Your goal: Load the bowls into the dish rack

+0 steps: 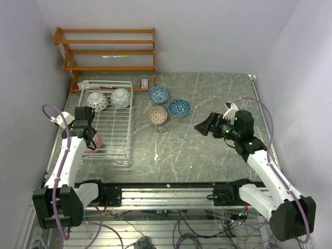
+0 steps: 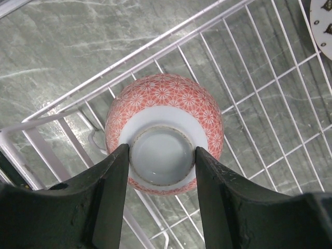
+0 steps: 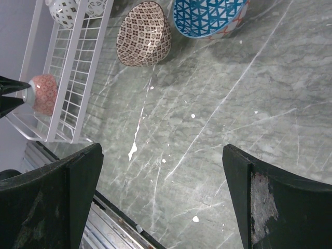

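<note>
The white wire dish rack stands at the table's left. Two bowls lie upside down at its far end. My left gripper is opening around the foot ring of a red patterned bowl, upside down over the rack's near left corner. Two blue bowls and a brownish bowl sit upright on the table right of the rack. My right gripper is open and empty above the table, right of those bowls. The right wrist view shows the brownish bowl, a blue bowl and the red bowl.
An orange-brown wooden shelf unit stands against the back wall behind the rack. A small red and white item lies near it. The edge of an upturned bowl shows in the left wrist view. A metal rail runs along the near edge.
</note>
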`<state>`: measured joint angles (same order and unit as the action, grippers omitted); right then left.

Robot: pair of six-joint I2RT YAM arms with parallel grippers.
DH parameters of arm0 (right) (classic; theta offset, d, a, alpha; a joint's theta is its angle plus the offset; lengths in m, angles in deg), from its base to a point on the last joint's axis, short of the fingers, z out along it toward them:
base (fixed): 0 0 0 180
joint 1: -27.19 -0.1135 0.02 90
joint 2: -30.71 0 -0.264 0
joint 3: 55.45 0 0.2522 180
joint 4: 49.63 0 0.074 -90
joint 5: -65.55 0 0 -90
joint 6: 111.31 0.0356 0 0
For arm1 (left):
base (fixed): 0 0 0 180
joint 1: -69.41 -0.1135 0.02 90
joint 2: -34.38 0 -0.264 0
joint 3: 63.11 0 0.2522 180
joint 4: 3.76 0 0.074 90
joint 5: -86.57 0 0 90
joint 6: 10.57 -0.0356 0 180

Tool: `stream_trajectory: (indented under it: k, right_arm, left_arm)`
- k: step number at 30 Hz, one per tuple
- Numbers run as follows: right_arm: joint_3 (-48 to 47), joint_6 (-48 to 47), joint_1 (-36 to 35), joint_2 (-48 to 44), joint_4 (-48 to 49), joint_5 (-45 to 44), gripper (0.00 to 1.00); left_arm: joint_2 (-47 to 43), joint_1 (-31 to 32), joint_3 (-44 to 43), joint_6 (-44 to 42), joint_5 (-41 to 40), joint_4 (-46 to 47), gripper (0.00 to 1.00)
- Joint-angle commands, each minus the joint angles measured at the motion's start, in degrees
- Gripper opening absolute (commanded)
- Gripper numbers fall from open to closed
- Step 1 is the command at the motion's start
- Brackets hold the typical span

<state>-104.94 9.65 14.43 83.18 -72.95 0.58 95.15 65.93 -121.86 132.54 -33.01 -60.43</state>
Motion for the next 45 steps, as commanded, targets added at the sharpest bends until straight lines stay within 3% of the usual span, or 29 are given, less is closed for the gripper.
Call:
stream_trajectory:
  k: [1,3,8,20,22,27,31,39,45]
  right_arm:
    - [-1.38,0.28,-0.25,-0.78,-1.37,-1.63,1.00]
    - [-1.89,0.40,-0.23,-0.55,-1.63,-2.03,1.00]
    - [-2.24,0.91,-0.24,-0.99,-2.02,-3.12,1.00]
    - [-3.29,-0.49,-0.26,1.07,-3.28,-5.38,1.00]
    - [-3.30,-0.71,-0.21,1.99,-3.06,-5.96,1.00]
    - [-3.05,-1.28,-0.21,4.20,-2.42,-6.78,1.00]
    - [-3.03,-1.76,-0.21,5.09,-2.09,-7.59,1.00]
    - [-2.15,-2.37,-0.12,7.51,-0.28,-7.46,1.00]
    - [-2.16,-3.34,-0.09,9.23,0.78,-7.26,1.00]
  left_arm:
    - [-0.71,-0.79,-0.37,0.56,6.28,-8.37,0.59]
    - [-2.25,-0.76,-1.67,0.13,5.95,-9.36,0.61]
    - [-5.15,-0.78,-1.70,-1.63,5.57,-8.90,1.00]
    - [-2.79,0.23,-3.62,-9.97,14.00,2.68,0.99]
    - [-0.91,2.88,-4.98,-10.73,12.69,3.93,0.99]
    - [6.17,16.94,-9.79,-9.91,4.44,6.26,0.99]
    - [12.18,22.35,-12.29,-9.96,3.43,8.91,0.99]
    - [18.84,24.40,-9.79,-7.46,2.58,17.68,0.99]
    - [21.49,24.40,-8.16,-2.74,-3.31,15.47,0.99]
